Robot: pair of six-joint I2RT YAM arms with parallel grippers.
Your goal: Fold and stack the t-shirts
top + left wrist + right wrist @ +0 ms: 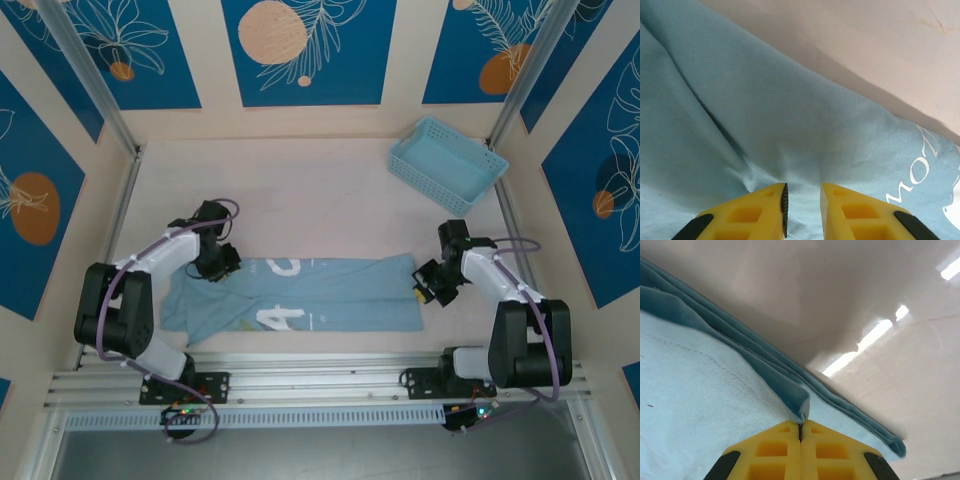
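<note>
The light blue t-shirt lies as a long band across the near half of the table, with white lettering showing. My left gripper is down on its far left edge. In the left wrist view the yellow fingers stand a narrow gap apart, pressed into the cloth, whose wrinkles run into that gap. My right gripper is at the shirt's right end. In the right wrist view its jaws are shut, with a small fold of the layered hem pinched at the tips.
A light blue plastic lattice basket stands at the back right, well clear of the shirt. Bare pale tabletop stretches behind the shirt. Metal frame posts and side walls border the table left and right.
</note>
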